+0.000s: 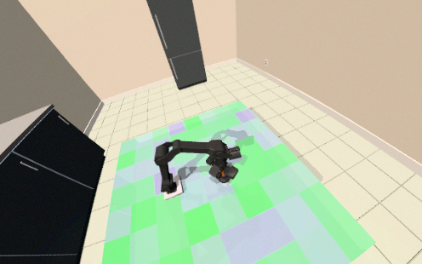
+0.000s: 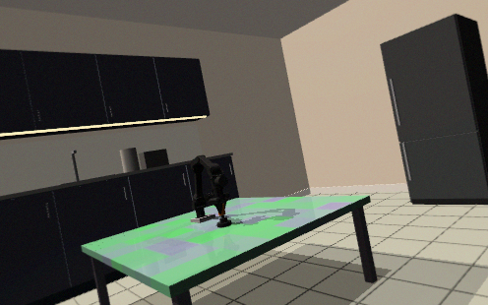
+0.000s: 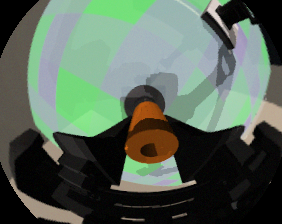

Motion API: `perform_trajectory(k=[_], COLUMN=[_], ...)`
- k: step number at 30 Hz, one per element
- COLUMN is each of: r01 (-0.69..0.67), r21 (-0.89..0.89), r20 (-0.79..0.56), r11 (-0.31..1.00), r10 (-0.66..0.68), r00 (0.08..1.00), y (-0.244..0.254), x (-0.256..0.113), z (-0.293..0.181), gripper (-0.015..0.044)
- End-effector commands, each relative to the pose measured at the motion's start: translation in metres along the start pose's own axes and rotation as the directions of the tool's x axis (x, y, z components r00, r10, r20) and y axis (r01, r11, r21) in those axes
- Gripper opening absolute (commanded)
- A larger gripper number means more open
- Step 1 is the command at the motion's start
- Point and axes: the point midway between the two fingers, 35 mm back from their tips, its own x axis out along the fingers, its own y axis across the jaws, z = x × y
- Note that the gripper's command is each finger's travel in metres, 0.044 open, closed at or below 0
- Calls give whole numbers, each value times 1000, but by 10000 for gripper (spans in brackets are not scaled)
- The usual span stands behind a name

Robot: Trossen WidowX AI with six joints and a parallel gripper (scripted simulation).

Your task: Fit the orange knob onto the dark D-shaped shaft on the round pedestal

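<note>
The orange knob (image 1: pixel 223 174) (image 2: pixel 222 212) (image 3: pixel 152 141) is between the fingers of my gripper (image 3: pixel 147 118), which is shut on it. In the wrist view its wide end, with a dark hole, faces the camera and its narrower end points at the pedestal. The dark round pedestal (image 1: pixel 225 180) (image 2: pixel 223 223) (image 3: pixel 137 94) stands on the table below the gripper, and the knob's far end overlaps its middle in the wrist view. The shaft is not clearly visible behind the knob, and I cannot tell whether the knob touches it. The flat sides do not show.
The arm's pale base plate (image 1: pixel 173 194) (image 2: pixel 203 219) (image 3: pixel 219 25) sits on the green and lilac patchwork table (image 1: pixel 258 200) (image 2: pixel 269 231), a short way from the pedestal. Dark cabinets (image 1: pixel 41 179) and a tall dark fridge (image 1: pixel 181 43) (image 2: pixel 436 113) stand beyond the table.
</note>
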Motion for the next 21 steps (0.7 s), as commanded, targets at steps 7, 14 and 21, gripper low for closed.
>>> perform_trajectory(k=[7,14,21], r01=[-5,-6,-6], r21=[82,82,82], r20=[-4,-4,-4], r11=[997,997,997], r10=[6,6,6], r00=[1000,1000,1000], y=[2,4,4], x=[-1,1,4], z=[-2,-4,-4], gripper=[0,0,0])
